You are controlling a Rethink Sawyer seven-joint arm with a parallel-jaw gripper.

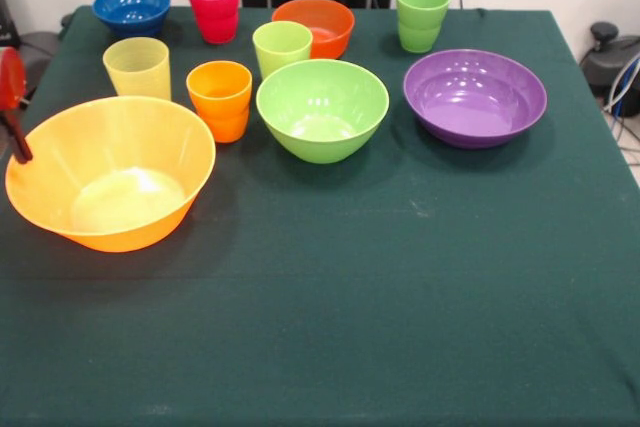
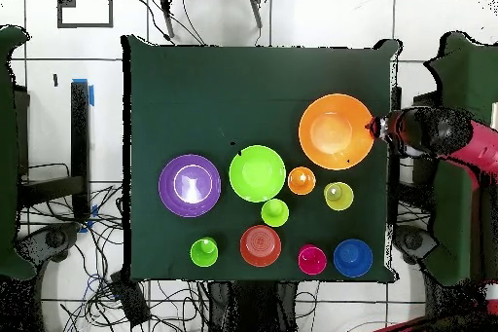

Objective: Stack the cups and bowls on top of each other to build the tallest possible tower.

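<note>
The overhead view shows the red and black arm (image 2: 443, 138) reaching in from the table's (image 1: 400, 297) side, its end touching the rim of the large orange bowl (image 1: 110, 172); the front view catches only a red part and a dark tip of the pincer (image 1: 14, 117) at the picture's edge, just beside that bowl's rim, and I cannot tell whether the pincer is open or closed. Nothing is stacked: every bowl and cup stands upright and apart on the green cloth, and each looks empty. Taking the large orange bowl as landmark, in the front view the purple bowl (image 1: 475, 97) sits well to its right, with the lime green bowl (image 1: 322, 109) between them. The orange-red bowl (image 1: 315, 25) lies behind the lime green one, and the blue bowl (image 1: 132, 9) stands far behind the landmark at the table's back edge. The darker green cup (image 1: 422, 17) is behind the purple bowl, the red cup (image 1: 214, 7) beside the blue bowl, the orange cup (image 1: 220, 99) just right of the landmark, the yellow cup (image 1: 137, 68) just behind it, and the lime green cup (image 1: 282, 47) behind the orange cup. No writing or label is readable.
</note>
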